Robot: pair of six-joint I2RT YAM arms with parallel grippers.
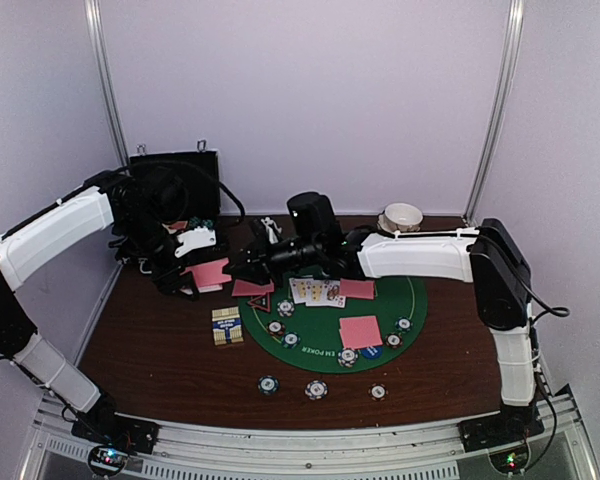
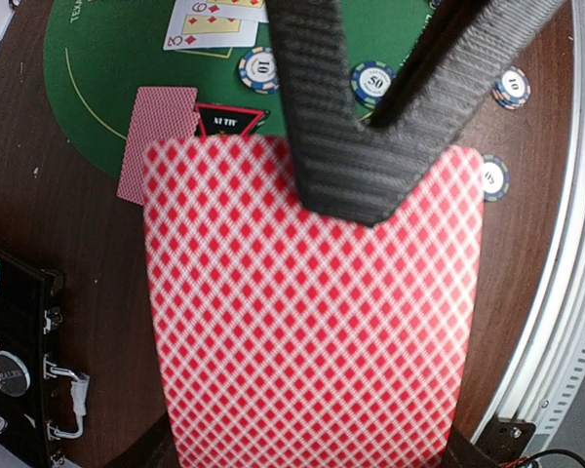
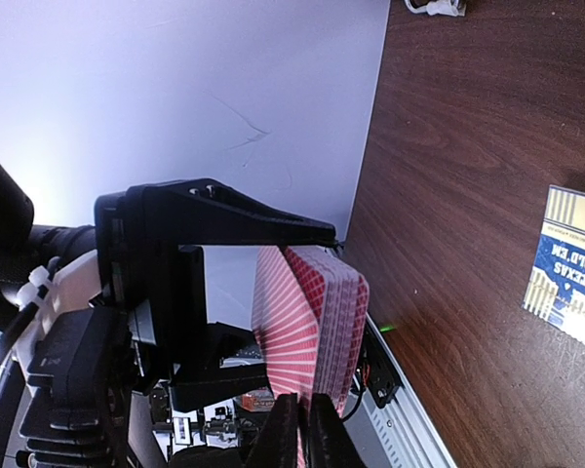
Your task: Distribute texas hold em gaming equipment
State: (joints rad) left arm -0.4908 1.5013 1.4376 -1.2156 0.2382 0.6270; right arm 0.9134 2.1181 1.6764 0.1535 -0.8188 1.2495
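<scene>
Up front, three chips (image 1: 316,389) sit in a row off the green mat (image 1: 417,300), one per seat I guess. Past that, the left gripper (image 1: 185,270) is clamped on the deck (image 2: 312,322), offering it up. The right gripper (image 3: 304,434) is pinched onto one card (image 3: 278,331), probably to peel it off. Dark wood table (image 1: 160,340), plain white walls (image 1: 310,100) behind.
</scene>
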